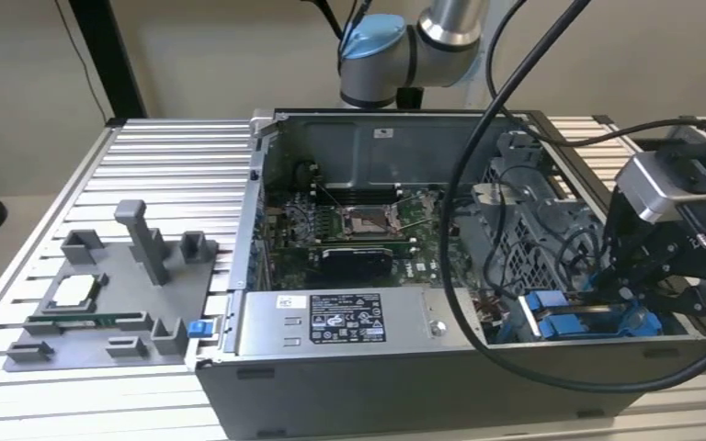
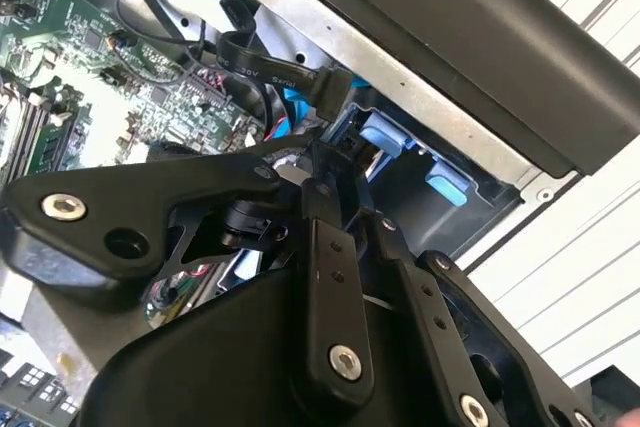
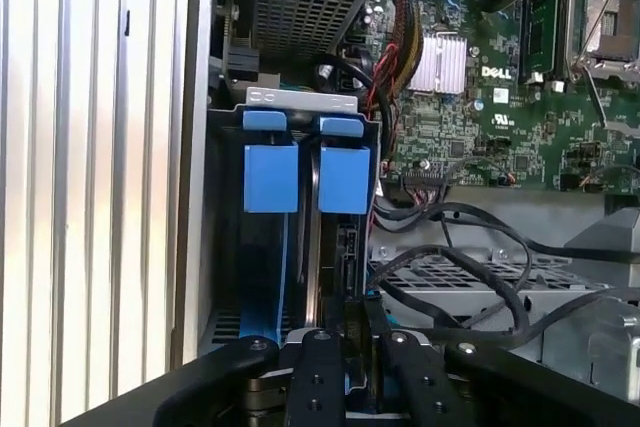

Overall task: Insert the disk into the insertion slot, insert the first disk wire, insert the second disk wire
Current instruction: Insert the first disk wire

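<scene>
The disk stands edge-on inside the insertion slot (image 3: 300,97), and its blue carrier frame (image 3: 270,179) shows as two bright blue tabs. In the exterior view the slot (image 1: 574,320) is at the case's front right corner, with my gripper (image 1: 617,299) right over it. In both wrist views the fingers (image 3: 312,377) sit close together at the disk's connector end. My gripper (image 2: 320,159) looks shut on the black plug of a flat disk wire (image 2: 262,67), which loops back over the grey metal bracket beside the motherboard. The plug's contact with the disk is hidden behind the fingers.
The open case holds a grey power supply (image 1: 328,320) at the front and the motherboard (image 1: 353,230) behind it. Loose black cables (image 3: 470,277) lie over a perforated bracket beside the slot. A grey fixture tray (image 1: 96,303) sits on the slatted table (image 1: 169,175) at the exterior view's left.
</scene>
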Controlling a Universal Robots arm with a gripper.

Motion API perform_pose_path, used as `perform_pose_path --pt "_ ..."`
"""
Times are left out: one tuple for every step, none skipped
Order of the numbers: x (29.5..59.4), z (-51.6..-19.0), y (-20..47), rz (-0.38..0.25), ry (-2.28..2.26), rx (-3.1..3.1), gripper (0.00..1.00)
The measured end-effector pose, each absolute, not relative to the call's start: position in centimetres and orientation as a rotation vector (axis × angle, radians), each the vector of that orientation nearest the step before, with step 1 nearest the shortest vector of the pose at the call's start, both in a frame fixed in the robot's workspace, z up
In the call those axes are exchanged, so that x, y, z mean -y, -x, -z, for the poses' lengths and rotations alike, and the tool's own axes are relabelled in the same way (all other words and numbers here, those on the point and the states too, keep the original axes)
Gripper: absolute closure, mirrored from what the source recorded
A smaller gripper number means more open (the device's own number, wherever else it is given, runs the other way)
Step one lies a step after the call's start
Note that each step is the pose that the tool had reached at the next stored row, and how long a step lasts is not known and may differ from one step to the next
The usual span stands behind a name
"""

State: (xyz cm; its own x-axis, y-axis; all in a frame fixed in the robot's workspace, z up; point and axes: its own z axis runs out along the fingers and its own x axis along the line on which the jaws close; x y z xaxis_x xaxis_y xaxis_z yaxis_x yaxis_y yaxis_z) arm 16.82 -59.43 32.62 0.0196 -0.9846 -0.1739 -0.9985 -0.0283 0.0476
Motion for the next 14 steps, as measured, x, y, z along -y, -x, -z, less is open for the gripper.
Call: perform_pose_path --pt "59.4 -32.6 -16.8 -0.243 2.178 -2.126 1.0" --pt "59.4 -32.6 -16.8 -0.243 2.178 -2.126 1.0" --pt "59.4 -32.8 -16.8 -0.243 2.177 -2.127 1.0" --pt "59.4 -33.1 -16.8 -0.245 2.175 -2.126 0.0" --pt "59.4 -33.6 -16.8 -0.244 2.175 -2.127 0.0" --pt "59.4 -34.1 -16.8 -0.243 2.175 -2.129 0.0" --pt "59.4 -34.4 -16.8 -0.243 2.174 -2.129 0.0" --pt "59.4 -34.7 -16.8 -0.243 2.174 -2.13 0.0" --pt "59.4 -35.1 -16.8 -0.243 2.173 -2.13 0.0" --pt "59.4 -35.5 -16.8 -0.243 2.173 -2.13 0.0" --pt "59.4 -35.9 -16.8 -0.243 2.173 -2.13 0.0" --pt "59.4 -36.3 -16.8 -0.243 2.173 -2.13 0.0" --pt "59.4 -36.6 -16.8 -0.243 2.173 -2.13 0.0" --pt "59.4 -37.0 -16.8 -0.243 2.173 -2.13 0.0"
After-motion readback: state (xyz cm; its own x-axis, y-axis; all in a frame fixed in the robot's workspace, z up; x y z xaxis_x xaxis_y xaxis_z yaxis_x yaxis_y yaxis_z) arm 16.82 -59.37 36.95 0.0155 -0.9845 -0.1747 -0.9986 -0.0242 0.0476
